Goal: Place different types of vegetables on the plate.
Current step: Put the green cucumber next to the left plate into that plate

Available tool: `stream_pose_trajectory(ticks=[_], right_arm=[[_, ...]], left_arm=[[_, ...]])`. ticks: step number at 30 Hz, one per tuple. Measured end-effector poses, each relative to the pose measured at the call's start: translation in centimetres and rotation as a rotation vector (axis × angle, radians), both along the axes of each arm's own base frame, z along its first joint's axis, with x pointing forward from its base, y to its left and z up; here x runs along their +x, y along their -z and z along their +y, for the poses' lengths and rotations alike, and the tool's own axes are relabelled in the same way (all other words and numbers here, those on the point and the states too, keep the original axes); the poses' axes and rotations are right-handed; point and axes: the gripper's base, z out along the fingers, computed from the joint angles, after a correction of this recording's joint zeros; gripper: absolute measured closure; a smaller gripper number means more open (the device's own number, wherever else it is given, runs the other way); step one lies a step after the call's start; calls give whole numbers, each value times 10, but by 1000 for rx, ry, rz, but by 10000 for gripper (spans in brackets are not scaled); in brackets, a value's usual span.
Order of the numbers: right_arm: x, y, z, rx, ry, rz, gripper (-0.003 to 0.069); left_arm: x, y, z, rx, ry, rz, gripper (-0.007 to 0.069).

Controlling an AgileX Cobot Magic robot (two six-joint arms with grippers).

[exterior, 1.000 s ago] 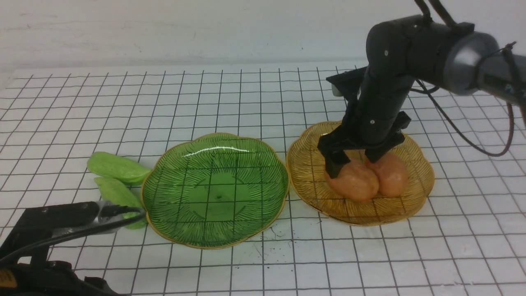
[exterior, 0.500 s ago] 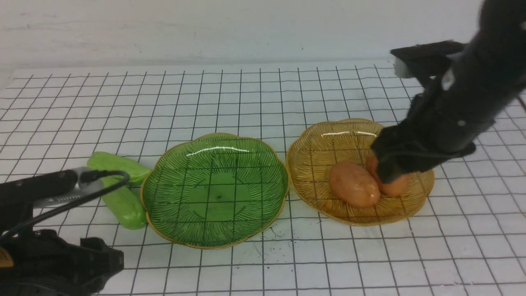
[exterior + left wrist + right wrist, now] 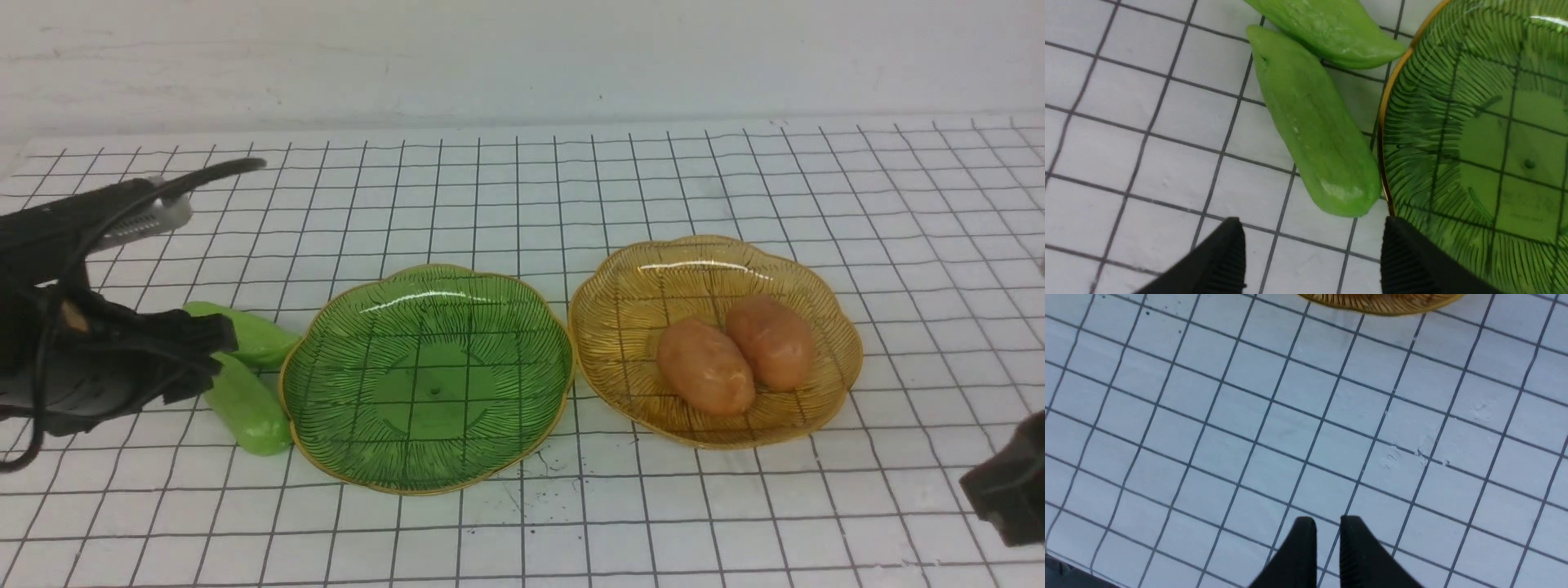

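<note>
Green plate [image 3: 433,465], centre-left on counter [image 3: 620,523], no veg on it; hard, glossy, likely slick, leave it unbumped. Amber plate [image 3: 637,269] to its right, both potatoes in it.

Left claw [image 3: 1314,237]: jaws wide apart, nothing between. Right claw [image 3: 1328,520]: fingertips close together, narrow gap, nothing held.

Near cucumber [image 3: 1323,126]: on counter, left of green plate, near end beside rim. Looks firm, smooth, probably light, may roll or slip. Grab across the middle, jaws either side of the width; avoid the tapered end. Rim is close, so one finger has little room.

Far cucumber [image 3: 1331,28]: same smooth skin, also by the rim, lying close to the other. Take mid-body, mind the neighbour.

Left potato [image 3: 705,366] and right potato [image 3: 770,342]: lie against each other, rounded, likely stiff, not fragile. Potatoes look done; cucumbers probably next, left arm's job, moderate squeeze enough.
</note>
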Motion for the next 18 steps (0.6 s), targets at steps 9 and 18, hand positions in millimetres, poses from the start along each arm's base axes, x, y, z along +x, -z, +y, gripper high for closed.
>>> stream_pose_trajectory(ticks=[9,18], right_arm=[[-1,2,0,2,0,5,591],[-1,2,0,3,0,5,591]], left_arm=[[47,52,7,-158,-243,-16,125],[60,87,7,-202,-317,23,125]])
